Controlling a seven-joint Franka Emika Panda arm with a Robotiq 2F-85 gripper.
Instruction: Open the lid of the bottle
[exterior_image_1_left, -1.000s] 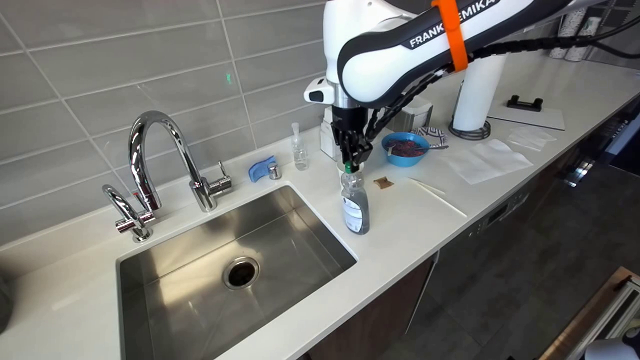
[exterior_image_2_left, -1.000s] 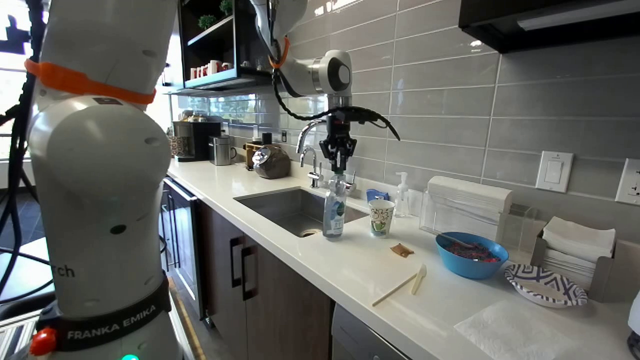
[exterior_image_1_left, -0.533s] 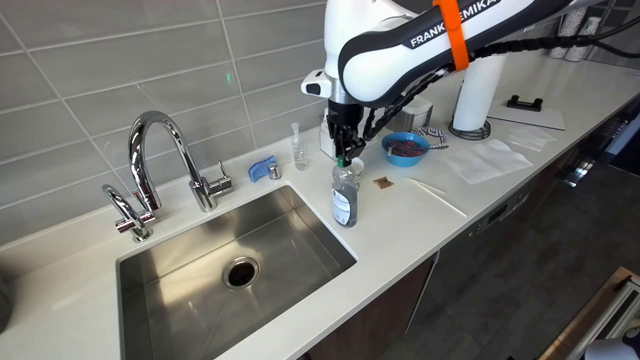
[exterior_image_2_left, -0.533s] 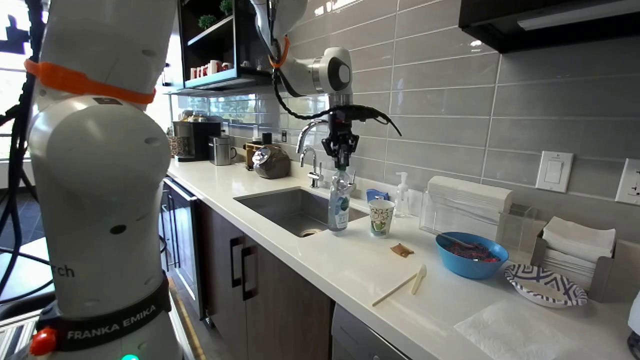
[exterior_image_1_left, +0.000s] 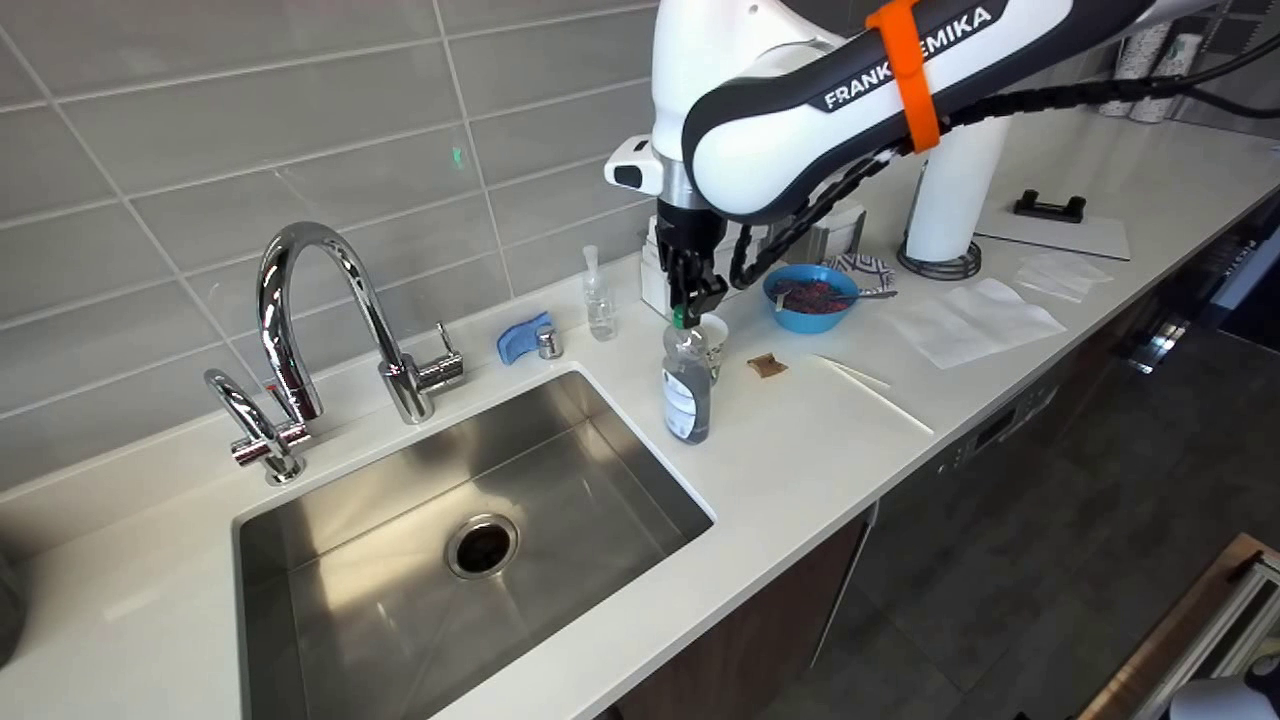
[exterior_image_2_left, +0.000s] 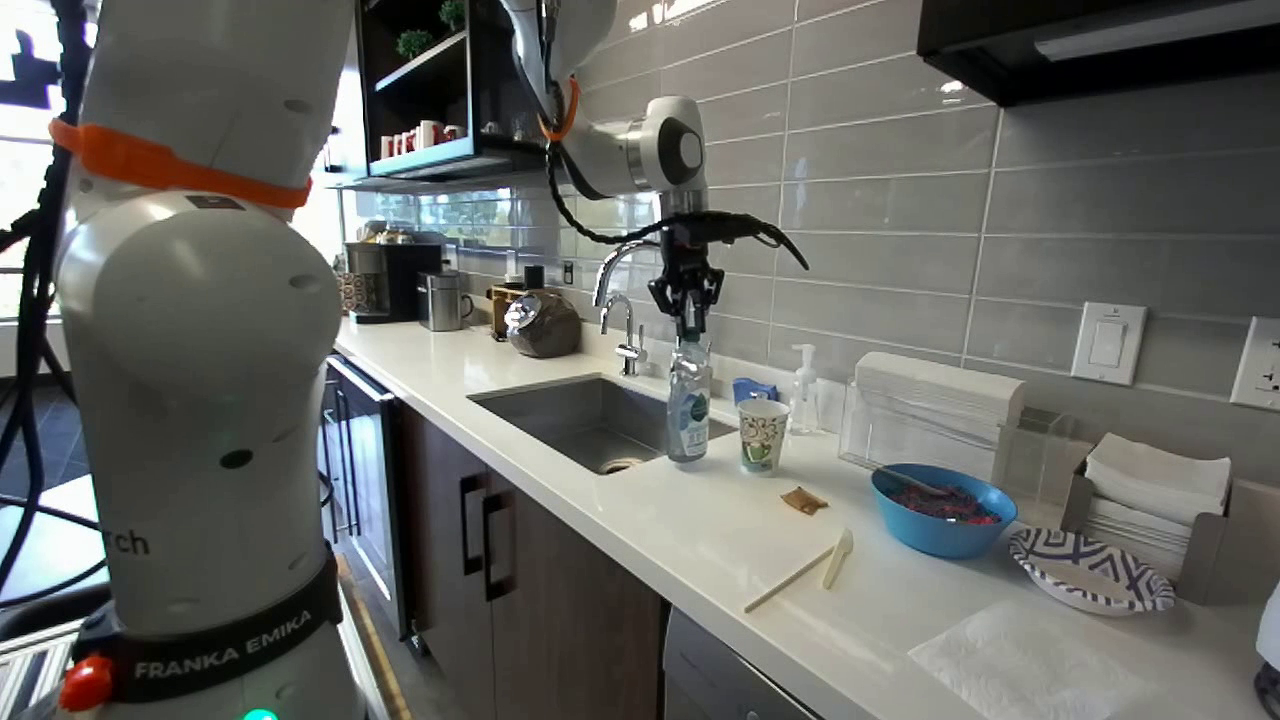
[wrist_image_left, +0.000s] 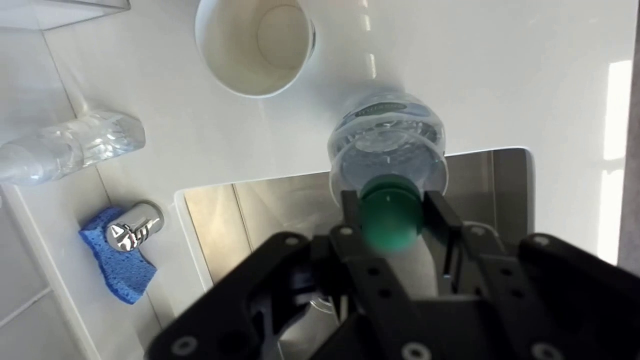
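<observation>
**A:** ok so are we actually on the bottle (exterior_image_2_left: 689, 405) here, or is the tool (wrist_image_left: 393, 209) just floating over it?

**B:** nah, we've got it. In the wrist view we see the black fingers (wrist_image_left: 442, 210) up against both sides of the green lid (wrist_image_left: 390, 220), so we're holding the lid. It's sitting on the bottle's neck; whether it's loose, we can't tell.

**A:** cool, and where's the bottle at?

**B:** Pretty much upright, right under the tool and just beside the sink (exterior_image_1_left: 420, 610). We can't make out whether its base touches the tabletop (exterior_image_1_left: 800, 450).

**A:** what else do we have around it?

**B:** We've got a patterned paper cup (exterior_image_2_left: 762, 435) near it, not touching. In both exterior views we spot a blue bowl (exterior_image_2_left: 935, 535) of dark red stuff, well apart from the bottle. Over by the tiled wall (exterior_image_1_left: 340, 180) we see a blue sponge (wrist_image_left: 125, 275) and a clear pump dispenser (wrist_image_left: 95, 142).
</observation>
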